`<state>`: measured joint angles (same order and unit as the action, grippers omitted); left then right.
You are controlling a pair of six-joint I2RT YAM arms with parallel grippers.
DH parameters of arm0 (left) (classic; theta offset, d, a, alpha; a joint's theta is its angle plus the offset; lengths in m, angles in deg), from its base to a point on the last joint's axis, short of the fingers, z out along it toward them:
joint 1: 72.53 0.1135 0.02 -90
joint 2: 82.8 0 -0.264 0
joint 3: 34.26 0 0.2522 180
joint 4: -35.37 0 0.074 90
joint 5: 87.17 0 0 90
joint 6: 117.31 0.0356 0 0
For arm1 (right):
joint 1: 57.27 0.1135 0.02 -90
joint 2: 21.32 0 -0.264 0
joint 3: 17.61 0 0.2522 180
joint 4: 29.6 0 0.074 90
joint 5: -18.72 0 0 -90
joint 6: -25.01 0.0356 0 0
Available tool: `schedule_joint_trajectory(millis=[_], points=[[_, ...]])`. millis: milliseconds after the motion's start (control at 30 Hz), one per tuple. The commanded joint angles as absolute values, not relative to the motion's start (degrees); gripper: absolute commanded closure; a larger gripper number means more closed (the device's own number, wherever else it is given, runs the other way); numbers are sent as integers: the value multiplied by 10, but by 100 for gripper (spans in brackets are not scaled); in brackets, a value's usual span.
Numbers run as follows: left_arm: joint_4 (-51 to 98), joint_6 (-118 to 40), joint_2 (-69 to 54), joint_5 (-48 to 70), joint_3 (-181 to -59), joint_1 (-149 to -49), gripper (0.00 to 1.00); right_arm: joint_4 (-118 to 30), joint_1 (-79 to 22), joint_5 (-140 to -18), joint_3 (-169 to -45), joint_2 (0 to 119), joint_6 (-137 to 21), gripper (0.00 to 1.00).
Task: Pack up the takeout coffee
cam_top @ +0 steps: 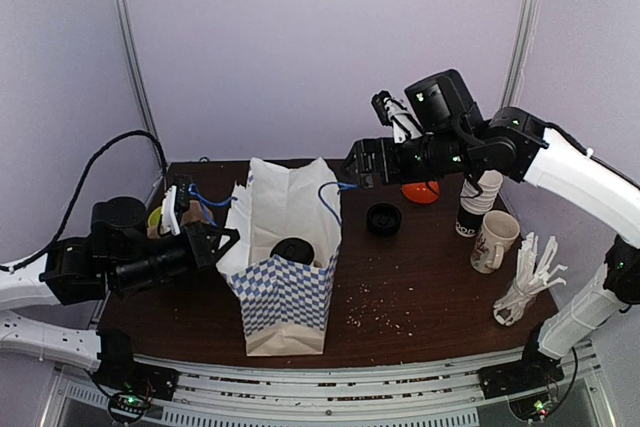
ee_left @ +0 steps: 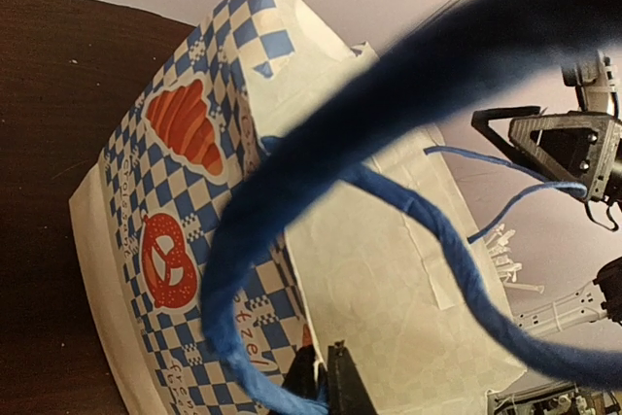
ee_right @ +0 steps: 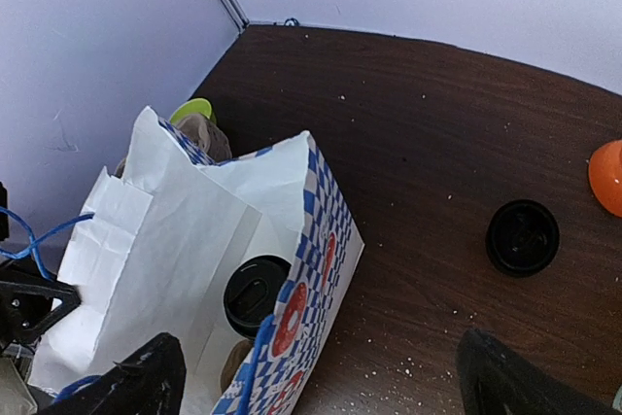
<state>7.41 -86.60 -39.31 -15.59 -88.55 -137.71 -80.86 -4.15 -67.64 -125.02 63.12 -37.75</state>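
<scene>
- Left claw point(cam_top: 222, 237): jaws pinched together on the blue handle point(ee_left: 228, 279) of the paper bag point(cam_top: 285, 297), at the bag's left rim. In the left wrist view the cord loops close past the lens, out of focus, and runs down to my fingertip point(ee_left: 340, 386).
- Right claw point(cam_top: 360, 163): jaws spread to full width with nothing between them. It hangs above the bag's far right corner.
- Takeout coffee point(cam_top: 293, 250): inside the bag, upright, black lid on. Through the mouth I see little more than the lid top.
- Bag stands upright on the worktop point(cam_top: 420, 287), left of middle, mouth gaping upward. Blue-and-white check, with a croissant and a pretzel printed on one side.
- Second blue handle point(cam_top: 330, 197) rises from the far right rim, close to my right claw. I cannot tell whether they touch.
- Loose black lid point(cam_top: 383, 218) lies flat on the worktop to the right of the bag, apart from it. An orange object point(cam_top: 421, 192) sits just behind that lid.
- Stack of paper cups point(cam_top: 480, 202), white mug point(cam_top: 493, 242) and a heap of white plastic cutlery point(cam_top: 528, 282) are on the right side.
- Crumbs are scattered on the worktop near the bag's right front.
</scene>
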Motion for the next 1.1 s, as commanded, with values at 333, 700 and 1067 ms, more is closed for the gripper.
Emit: schedule_joint_trajectory(millis=[333,700,1067], points=[[70,-778,-384,-141,-923,-1374,100,-767,-112,-790,-1322,695,-380,2],[68,-672,-332,-89,-989,-1374,100,-875,-125,-845,-1381,758,-444,9],[88,-630,-308,-37,-1003,-1374,100,-909,-122,-776,-1313,724,-550,13]])
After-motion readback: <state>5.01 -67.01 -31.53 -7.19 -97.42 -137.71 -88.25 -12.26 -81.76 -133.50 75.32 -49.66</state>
